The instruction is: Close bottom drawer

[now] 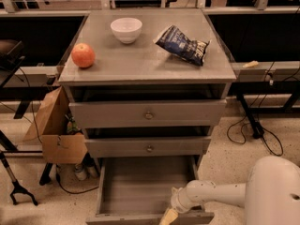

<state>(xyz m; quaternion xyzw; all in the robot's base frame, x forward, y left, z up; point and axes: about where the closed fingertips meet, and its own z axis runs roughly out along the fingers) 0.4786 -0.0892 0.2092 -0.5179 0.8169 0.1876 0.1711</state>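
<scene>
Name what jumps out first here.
The wide grey wooden bottom drawer stands pulled out, with the pale gripper at its front right edge. On the grey cabinet top sit a round orange fruit left, a white bowl at the back, and a dark blue snack bag right.

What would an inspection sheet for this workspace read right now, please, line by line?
Surface: grey cabinet top, carrying three loose items.
Job's things: bottom drawer pulled well out, nothing seen inside; the two upper drawers are nearly shut.
Clutter: orange-red fruit at the left, white bowl at the back, dark blue snack bag at the right.
Grippers: gripper at the bottom drawer's front rim, right of centre, on the white arm reaching in from the right.
Cables: black cables looped on the floor right of the cabinet.
Surroundings: open cardboard box beside the cabinet's left side; dark desks behind.
</scene>
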